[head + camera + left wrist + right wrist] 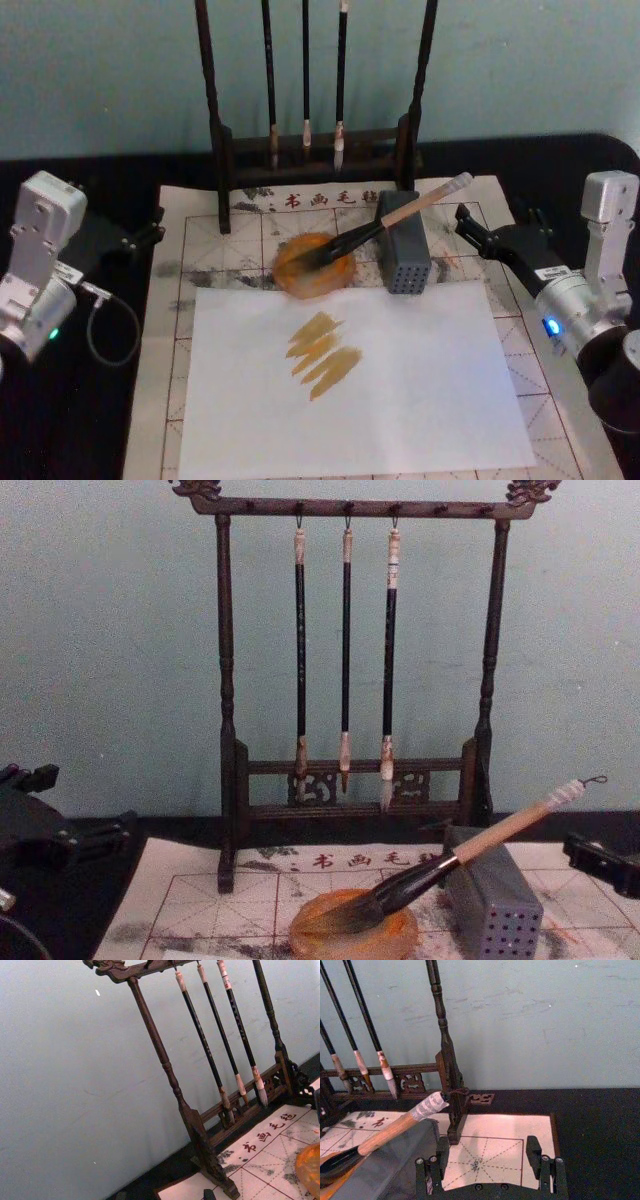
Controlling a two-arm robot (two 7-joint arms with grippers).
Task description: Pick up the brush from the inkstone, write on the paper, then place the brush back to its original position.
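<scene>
Wooden-handled brush [400,214] leans, bushy tip in round amber inkstone [314,266]; right tool [490,1156] apparently released.

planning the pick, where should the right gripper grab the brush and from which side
Probably the bare wooden handle of the brush, just above the grey block it leans on. It slopes up toward the right gripper, whose fingers are open; come from the right, above the block. The tip sits in the inkstone.
</scene>
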